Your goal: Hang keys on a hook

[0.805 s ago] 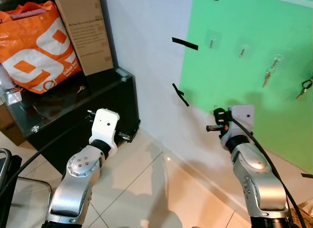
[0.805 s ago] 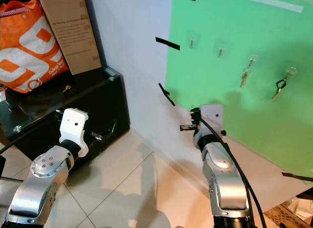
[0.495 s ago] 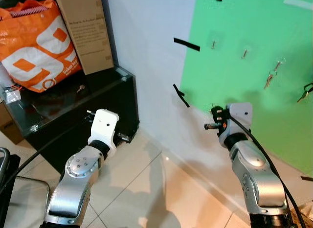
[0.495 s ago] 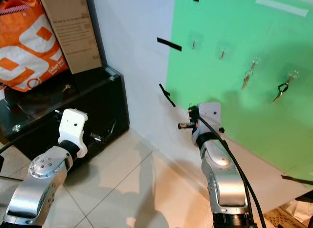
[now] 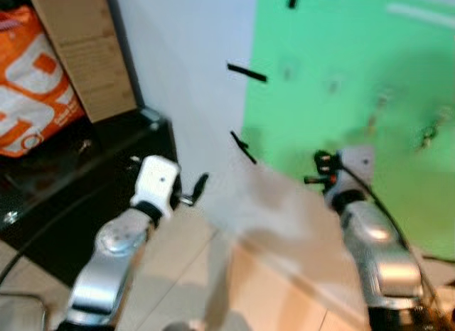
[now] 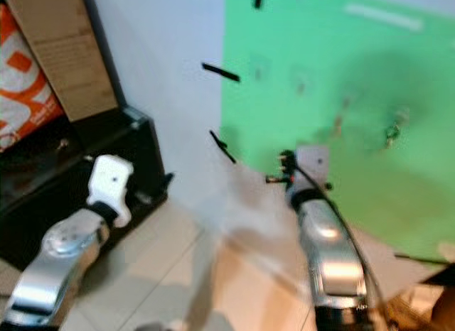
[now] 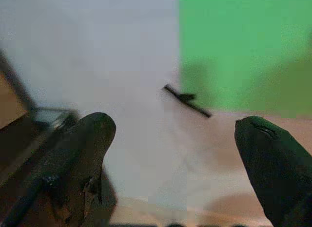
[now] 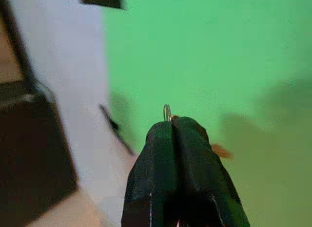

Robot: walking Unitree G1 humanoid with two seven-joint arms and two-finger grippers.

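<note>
Left eye view, blur: the whole scene was smeared by camera motion.
Left eye view, wall: a large green sheet (image 5: pixel 341 96) was seen fixed to a white wall (image 5: pixel 185 54), with black tape strips (image 5: pixel 247 72) at its edge.
Left eye view, hooks: small hooks on the sheet were too blurred to be counted; a dark bunch of keys (image 5: pixel 429 134) was seen hanging far to the right.
Left eye view, cabinet: a black glass-topped cabinet (image 5: pixel 85 167) was seen on the left, with a brown cardboard box (image 5: pixel 78 47) and an orange and white bag (image 5: pixel 28 96) on it.
Left eye view, arms: the left end effector (image 5: pixel 193 190) was held beside the cabinet; the right end effector (image 5: pixel 313 176) was held before the lower part of the green sheet.
Left wrist view, left end effector: the two black fingers (image 7: pixel 83 154) were spread wide, with nothing between them.
Right wrist view, right end effector: the fingers (image 8: pixel 161 168) were pressed together on a thin metal key ring (image 8: pixel 167 112), an orange tag (image 8: pixel 220 150) showing beside them, the green sheet behind.
</note>
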